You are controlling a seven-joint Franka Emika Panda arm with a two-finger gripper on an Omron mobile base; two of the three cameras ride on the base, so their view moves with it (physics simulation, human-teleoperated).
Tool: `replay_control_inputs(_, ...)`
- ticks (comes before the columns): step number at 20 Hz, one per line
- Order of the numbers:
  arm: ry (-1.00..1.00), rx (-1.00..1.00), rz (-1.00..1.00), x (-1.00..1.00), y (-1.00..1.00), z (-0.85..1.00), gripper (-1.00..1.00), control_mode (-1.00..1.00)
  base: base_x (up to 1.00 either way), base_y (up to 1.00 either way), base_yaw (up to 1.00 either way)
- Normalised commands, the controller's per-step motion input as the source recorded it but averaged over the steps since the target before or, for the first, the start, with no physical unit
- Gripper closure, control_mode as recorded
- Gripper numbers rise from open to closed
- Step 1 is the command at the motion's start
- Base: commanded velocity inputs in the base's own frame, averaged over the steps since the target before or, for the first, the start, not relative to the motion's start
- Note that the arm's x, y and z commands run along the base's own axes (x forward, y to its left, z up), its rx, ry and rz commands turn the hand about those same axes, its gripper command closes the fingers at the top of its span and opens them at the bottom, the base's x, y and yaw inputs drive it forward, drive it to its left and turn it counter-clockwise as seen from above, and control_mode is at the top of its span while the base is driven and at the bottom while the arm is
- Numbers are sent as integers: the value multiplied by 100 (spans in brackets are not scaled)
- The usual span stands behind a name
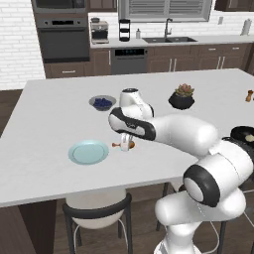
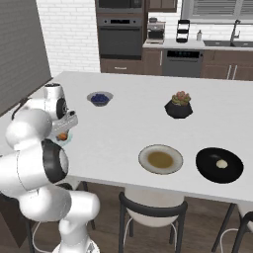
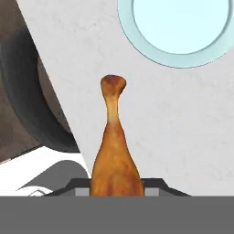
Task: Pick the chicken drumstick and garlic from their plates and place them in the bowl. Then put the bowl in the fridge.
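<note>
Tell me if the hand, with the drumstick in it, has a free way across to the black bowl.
Probably yes. The hand holds the chicken drumstick above the counter beside the blue plate. The black bowl sits far along the near edge; between them lies the low brown-centred plate, easily cleared.

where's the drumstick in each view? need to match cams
Left base view: drumstick centre, in the gripper, right of the blue plate.
Right base view: drumstick far left, by the arm.
Hand view: drumstick bottom centre, bone end up.
Shared landmark: blue plate.
</note>
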Motion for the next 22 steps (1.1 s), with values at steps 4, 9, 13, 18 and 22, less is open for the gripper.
replay_control_inputs(4,0,0,-28,-43,-100,31,100,-100,0,0,0)
replay_control_inputs(9,0,0,-35,-13,-100,25,100,-100,0,0,0)
replay_control_inputs(13,0,0,-34,-6,-100,16,100,-100,0,0,0)
replay_control_inputs(18,0,0,-28,-32,-100,1,100,-100,0,0,0)
replay_control_inputs(22,-1,0,-26,-18,-100,5,100,-100,0,0,0)
